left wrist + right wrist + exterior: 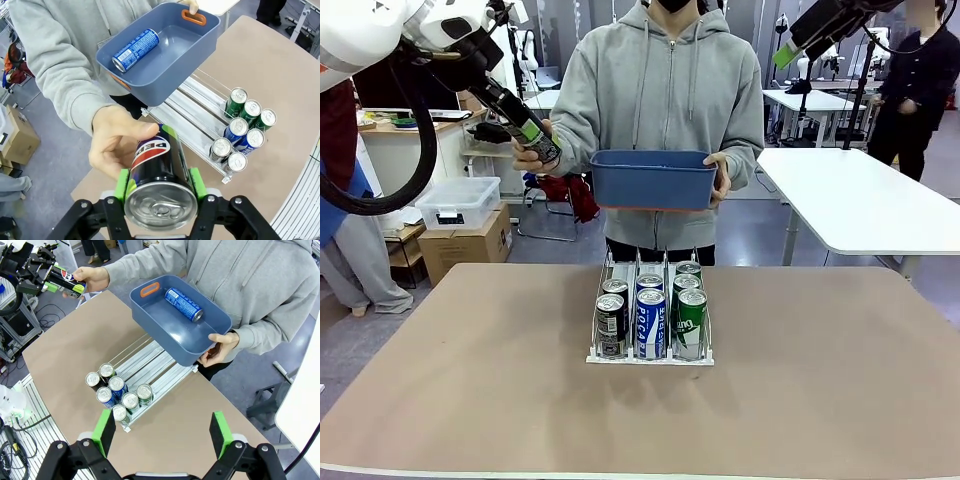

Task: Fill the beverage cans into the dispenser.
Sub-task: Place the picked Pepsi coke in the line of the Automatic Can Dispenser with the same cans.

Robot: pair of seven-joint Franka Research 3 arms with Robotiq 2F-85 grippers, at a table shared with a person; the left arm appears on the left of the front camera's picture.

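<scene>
Past the brown tabletop (440,380), the left gripper (159,175) clamps a black cylindrical drink can (155,155) at the person's hand (115,145), presumably a handover; the right gripper (162,432) stands wide, empty.

Past my brown desk (840,380) I see plain grey floor (760,245). White tables (865,200) stand at the right of the frame. At the left, a clear lidded tub (458,200) rests on a cardboard box (470,248). The light is even.
</scene>
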